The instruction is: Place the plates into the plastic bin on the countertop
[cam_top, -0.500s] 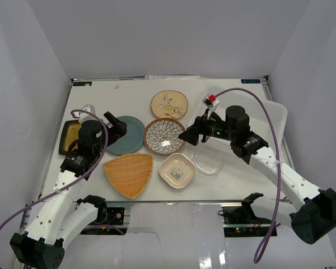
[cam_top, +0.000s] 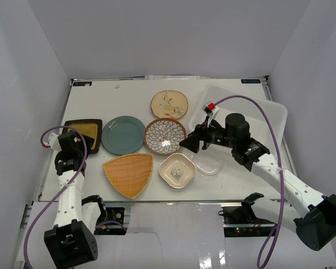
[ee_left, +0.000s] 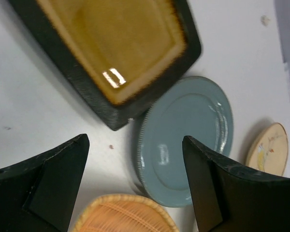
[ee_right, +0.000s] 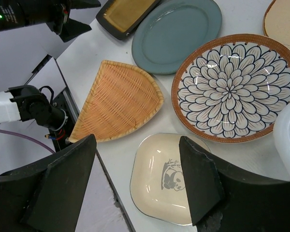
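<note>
Seven plates lie on the countertop (cam_top: 129, 95): black-rimmed yellow square (cam_top: 83, 133), teal round (cam_top: 123, 135), cream bird (cam_top: 169, 104), petal-patterned (cam_top: 165, 136), orange woven (cam_top: 129, 174), small white square (cam_top: 177, 170) and clear glass (cam_top: 208, 163). The plastic bin (cam_top: 271, 106) stands at the right, holding none of the plates. My left gripper (cam_top: 77, 150) is open and empty at the left edge, near the yellow plate (ee_left: 116, 48) and teal plate (ee_left: 183, 140). My right gripper (cam_top: 186, 143) is open and empty above the white square plate (ee_right: 169, 179), beside the petal plate (ee_right: 232, 87).
White walls close in the countertop on three sides. The right arm reaches across the front of the bin. The woven plate (ee_right: 116, 101) lies near the table's front edge, where the arm mounts and cables sit.
My left arm has pulled back from over the teal plate to the left edge, uncovering the yellow square plate. My right gripper has shifted slightly down.
</note>
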`<action>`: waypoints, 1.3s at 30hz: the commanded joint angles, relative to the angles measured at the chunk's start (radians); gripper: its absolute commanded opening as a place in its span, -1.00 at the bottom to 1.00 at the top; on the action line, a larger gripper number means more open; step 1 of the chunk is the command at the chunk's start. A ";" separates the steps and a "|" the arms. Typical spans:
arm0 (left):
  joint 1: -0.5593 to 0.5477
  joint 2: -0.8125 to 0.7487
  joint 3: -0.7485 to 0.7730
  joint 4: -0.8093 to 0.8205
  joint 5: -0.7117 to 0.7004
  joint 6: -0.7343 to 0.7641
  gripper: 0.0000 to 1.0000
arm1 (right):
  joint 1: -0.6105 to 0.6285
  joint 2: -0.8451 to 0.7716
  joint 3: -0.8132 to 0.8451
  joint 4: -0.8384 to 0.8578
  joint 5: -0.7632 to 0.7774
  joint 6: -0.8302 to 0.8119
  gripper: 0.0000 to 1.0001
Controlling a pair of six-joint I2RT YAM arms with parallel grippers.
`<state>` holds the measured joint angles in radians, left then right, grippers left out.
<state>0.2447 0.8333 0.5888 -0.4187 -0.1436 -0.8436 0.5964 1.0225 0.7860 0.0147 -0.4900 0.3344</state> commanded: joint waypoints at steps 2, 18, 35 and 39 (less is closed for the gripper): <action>0.091 -0.003 -0.090 0.058 0.047 -0.064 0.76 | 0.005 -0.012 -0.013 0.005 0.011 -0.037 0.51; 0.268 0.358 -0.431 0.828 0.322 -0.294 0.47 | 0.005 0.042 -0.022 0.033 -0.036 -0.046 0.48; 0.281 0.474 -0.405 1.045 0.344 -0.345 -1.00 | 0.020 0.120 0.053 0.011 -0.053 -0.021 0.45; 0.283 0.316 -0.319 0.992 0.375 -0.356 -1.00 | 0.026 0.155 0.088 0.002 -0.055 -0.029 0.47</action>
<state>0.5236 1.2552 0.1879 0.5907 0.2070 -1.2213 0.6151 1.1610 0.8154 0.0010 -0.5278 0.3103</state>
